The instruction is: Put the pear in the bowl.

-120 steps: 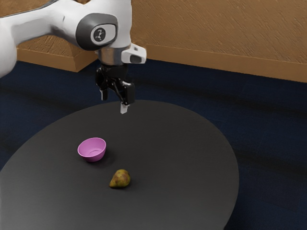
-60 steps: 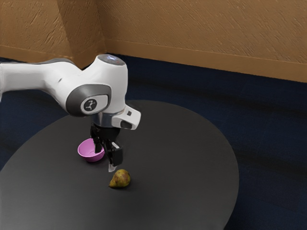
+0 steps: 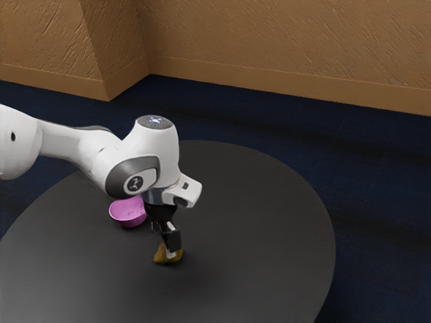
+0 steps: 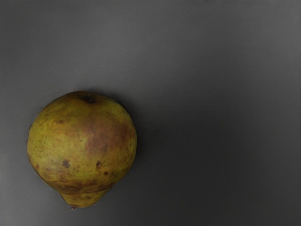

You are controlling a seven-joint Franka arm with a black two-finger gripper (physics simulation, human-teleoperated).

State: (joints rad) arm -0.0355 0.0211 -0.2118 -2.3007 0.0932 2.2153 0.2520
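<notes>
Brown textured wall (image 3: 283,40) and dark blue floor (image 3: 377,175) seen behind round dark table (image 3: 262,229). Pear (image 3: 161,257) located on tabletop, near pink bowl (image 3: 126,217), not inside. Gripper (image 3: 167,249) placed low at pear; how wide it is opened can't be told, nor whether pear is gripped. Risks, as judged: pear could be rolled or squeezed out by an off-centre grasp on its rounded body; bowl could be bumped if pear is carried too low. Pear partly covered by gripper in exterior view; bowl rim partly blocked by arm (image 3: 145,151), itself cut off at exterior view's left.
</notes>
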